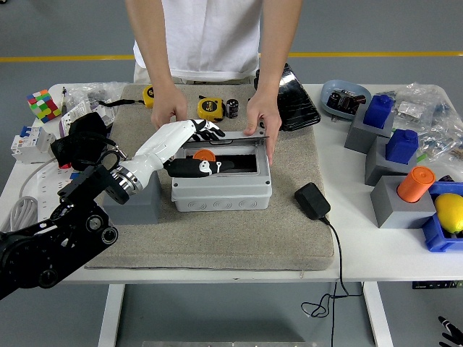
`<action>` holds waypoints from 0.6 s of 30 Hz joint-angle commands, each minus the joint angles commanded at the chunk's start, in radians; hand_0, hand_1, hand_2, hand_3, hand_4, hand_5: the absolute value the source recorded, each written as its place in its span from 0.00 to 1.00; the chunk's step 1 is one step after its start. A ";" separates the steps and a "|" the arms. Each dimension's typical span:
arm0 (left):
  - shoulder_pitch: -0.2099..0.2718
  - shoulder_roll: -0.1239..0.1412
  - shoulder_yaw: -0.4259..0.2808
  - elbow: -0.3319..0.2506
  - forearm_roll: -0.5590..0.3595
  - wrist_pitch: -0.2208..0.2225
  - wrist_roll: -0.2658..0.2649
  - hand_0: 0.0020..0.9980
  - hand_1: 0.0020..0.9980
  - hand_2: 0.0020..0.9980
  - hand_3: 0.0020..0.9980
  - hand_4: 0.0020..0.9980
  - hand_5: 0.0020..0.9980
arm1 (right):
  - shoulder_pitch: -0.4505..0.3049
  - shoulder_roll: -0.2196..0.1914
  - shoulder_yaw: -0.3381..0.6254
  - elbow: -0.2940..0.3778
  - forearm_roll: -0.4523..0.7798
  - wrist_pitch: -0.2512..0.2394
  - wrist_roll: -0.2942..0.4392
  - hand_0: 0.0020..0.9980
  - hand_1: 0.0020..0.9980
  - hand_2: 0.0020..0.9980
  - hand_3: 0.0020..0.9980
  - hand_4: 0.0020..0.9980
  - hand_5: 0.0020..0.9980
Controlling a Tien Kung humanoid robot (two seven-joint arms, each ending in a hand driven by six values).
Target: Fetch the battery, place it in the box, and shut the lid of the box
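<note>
The orange battery lies in the left end of the grey box on the tan mat. The box's clear lid is tipped part way forward and still stands up. My left hand is at the raised lid with its fingers spread, the black thumb across the front and the fingertips at the lid's back edge. A person at the far side holds the box at its right with one hand; the other hand is off it, behind the left corner. A bit of my right hand shows at the lower right corner.
A grey block stands left of the box under my forearm. A black adaptor with its cable lies to the right. A yellow tape measure lies behind the box. Grey and blue blocks, an orange cylinder and a lemon crowd the right side.
</note>
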 joint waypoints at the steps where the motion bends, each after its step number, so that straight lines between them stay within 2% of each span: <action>1: 0.006 0.001 0.004 -0.003 -0.003 0.000 0.000 0.43 0.53 0.55 0.66 1.00 0.75 | 0.000 0.000 0.001 0.001 -0.001 -0.001 0.000 0.66 0.66 0.65 0.54 0.95 0.44; 6: 0.016 -0.003 0.005 -0.005 -0.007 -0.001 0.000 0.44 0.53 0.55 0.66 1.00 0.75 | 0.000 0.000 0.001 0.000 -0.001 0.000 0.000 0.66 0.66 0.65 0.54 0.95 0.44; 10: 0.019 -0.007 -0.020 -0.022 -0.004 0.000 -0.005 0.44 0.53 0.55 0.66 1.00 0.75 | -0.001 0.000 0.001 0.000 -0.001 0.001 0.000 0.66 0.66 0.65 0.54 0.95 0.44; 17: 0.027 -0.015 -0.110 -0.062 -0.007 0.006 -0.026 0.44 0.53 0.56 0.66 1.00 0.74 | 0.000 0.001 -0.001 -0.001 -0.002 0.001 0.000 0.66 0.66 0.65 0.54 0.95 0.44; 18: 0.029 -0.018 -0.130 -0.066 -0.009 0.010 -0.035 0.48 0.56 0.57 0.67 1.00 0.73 | 0.001 0.001 -0.002 -0.001 -0.001 0.001 0.000 0.66 0.66 0.65 0.54 0.95 0.44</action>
